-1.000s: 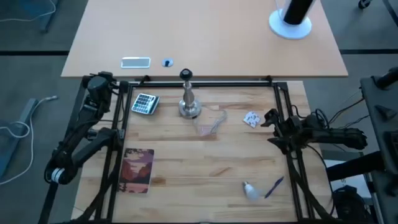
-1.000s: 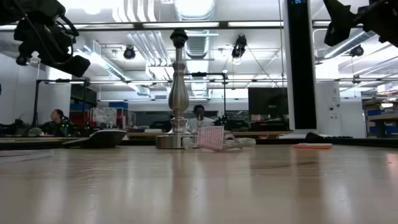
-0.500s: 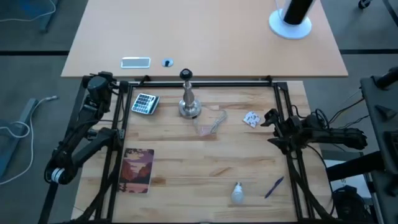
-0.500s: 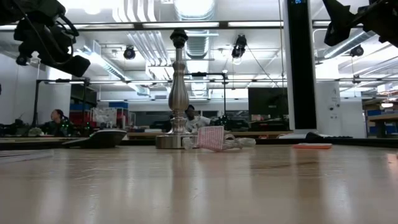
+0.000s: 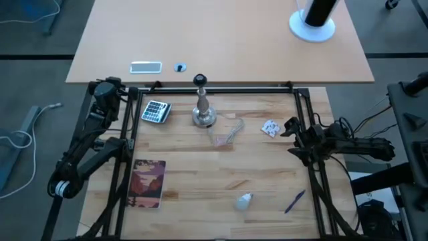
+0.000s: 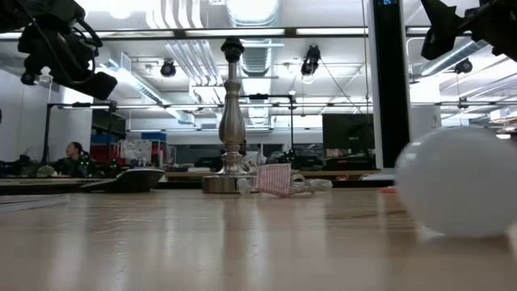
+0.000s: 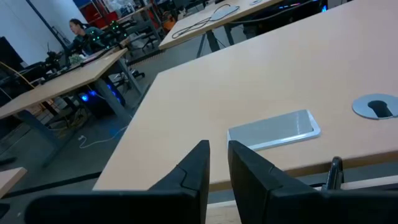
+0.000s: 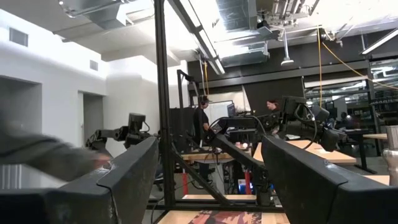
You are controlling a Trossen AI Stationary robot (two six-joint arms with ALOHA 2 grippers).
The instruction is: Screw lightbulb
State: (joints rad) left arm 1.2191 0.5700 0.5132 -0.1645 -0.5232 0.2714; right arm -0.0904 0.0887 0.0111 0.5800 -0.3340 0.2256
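Lightbulb [image 5: 244, 200] lies on its side on the wooden table [image 5: 200, 174], near the front edge, beside a blue pen [image 5: 294, 200]. Right gripper [image 5: 292, 138] waits at the right edge, fingers spread wide. Left gripper [image 5: 107, 90] rests at the back left corner, nearly closed, holding nothing.

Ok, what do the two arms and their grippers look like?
Both arms are dark, jointed metal. The left arm has a white ring near its base. The right arm carries black cables. Each gripper, left and right, has two flat, angular black fingers.
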